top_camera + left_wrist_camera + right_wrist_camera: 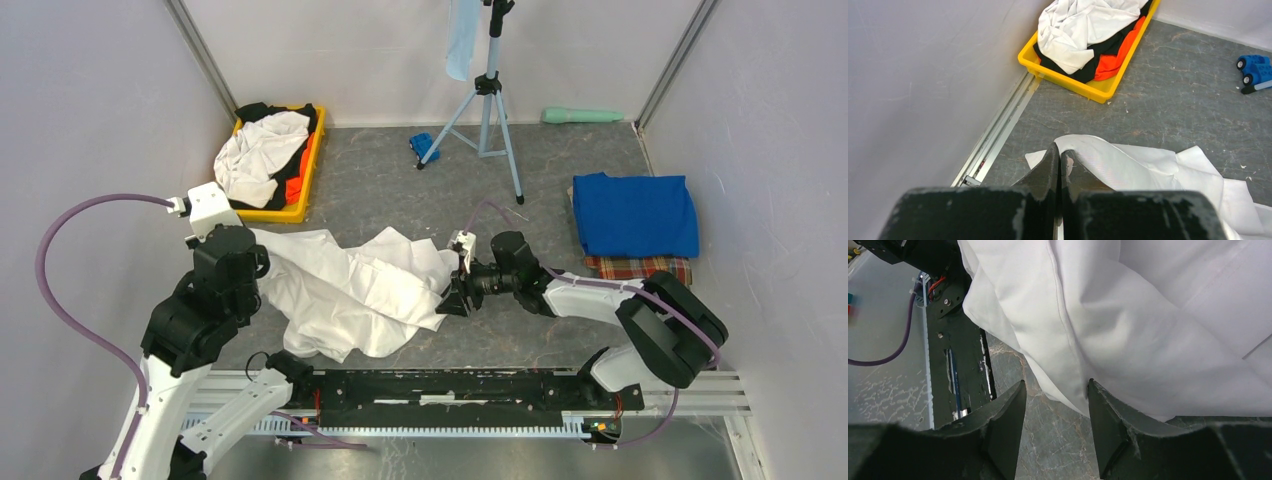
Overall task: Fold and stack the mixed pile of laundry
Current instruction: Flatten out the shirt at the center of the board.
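white shirt lies crumpled mid-left on the table, other laundry in the yellow bin. left gripper, raised high, pinches the shirt's left edge. right gripper reaches in flat, fingers apart at the hem.

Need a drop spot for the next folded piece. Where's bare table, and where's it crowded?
Free: the strip between the yellow bin and the tripod, behind the white shirt; also between the tripod's legs and the folded blue shirt. Crowded: left-centre, covered by the white shirt. A small blue toy sits by the tripod.
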`<state>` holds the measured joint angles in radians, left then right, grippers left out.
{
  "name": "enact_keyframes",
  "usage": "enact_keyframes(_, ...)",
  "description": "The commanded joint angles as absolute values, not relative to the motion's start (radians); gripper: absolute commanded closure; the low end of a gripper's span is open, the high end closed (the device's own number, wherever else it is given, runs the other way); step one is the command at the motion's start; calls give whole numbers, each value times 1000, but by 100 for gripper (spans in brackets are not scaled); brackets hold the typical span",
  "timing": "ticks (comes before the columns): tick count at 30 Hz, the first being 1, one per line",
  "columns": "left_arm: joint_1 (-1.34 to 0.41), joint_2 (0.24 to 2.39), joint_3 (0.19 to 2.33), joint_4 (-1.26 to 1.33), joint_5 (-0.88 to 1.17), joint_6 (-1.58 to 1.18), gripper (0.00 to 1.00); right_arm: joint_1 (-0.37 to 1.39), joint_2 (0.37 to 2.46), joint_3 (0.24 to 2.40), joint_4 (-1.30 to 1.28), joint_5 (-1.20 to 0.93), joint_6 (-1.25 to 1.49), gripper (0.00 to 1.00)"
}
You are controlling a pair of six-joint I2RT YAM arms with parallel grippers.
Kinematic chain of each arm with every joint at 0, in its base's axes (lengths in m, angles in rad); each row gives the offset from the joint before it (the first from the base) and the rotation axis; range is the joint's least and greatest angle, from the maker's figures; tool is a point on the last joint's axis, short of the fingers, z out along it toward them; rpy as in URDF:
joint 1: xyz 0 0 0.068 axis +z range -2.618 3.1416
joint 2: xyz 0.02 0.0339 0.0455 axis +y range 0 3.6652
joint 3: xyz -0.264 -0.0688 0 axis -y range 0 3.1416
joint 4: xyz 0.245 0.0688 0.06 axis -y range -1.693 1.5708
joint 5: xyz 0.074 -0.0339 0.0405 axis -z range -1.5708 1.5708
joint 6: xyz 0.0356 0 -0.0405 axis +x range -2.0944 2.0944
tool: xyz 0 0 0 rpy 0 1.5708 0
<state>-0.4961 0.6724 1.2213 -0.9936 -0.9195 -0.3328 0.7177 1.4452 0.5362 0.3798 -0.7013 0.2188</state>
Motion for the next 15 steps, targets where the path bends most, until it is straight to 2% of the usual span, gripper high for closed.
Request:
enact_keyframes(1, -496, 677, 1229, -946, -963, -267, 98, 716, 1461, 555, 374, -716, 176, 43)
enact_keyframes(3, -496, 675, 1227, -942, -961, -267, 98, 714, 1489, 574, 358, -706, 162, 28)
enact_keyframes(5, -496, 675, 1227, -938, -957, -267, 98, 713, 1521, 592, 353, -710, 162, 25)
enact_keyframes(6, -495, 675, 1227, -937, -956, -267, 98, 714, 1533, 597, 360, -717, 167, 28)
enact_keyframes(12, -496, 676, 1227, -934, -945, -267, 98, 715, 1513, 591, 343, -704, 163, 61)
enact_keyframes(15, -497, 681, 1227, -930, -941, -267, 98, 714, 1481, 600, 295, -676, 151, 87)
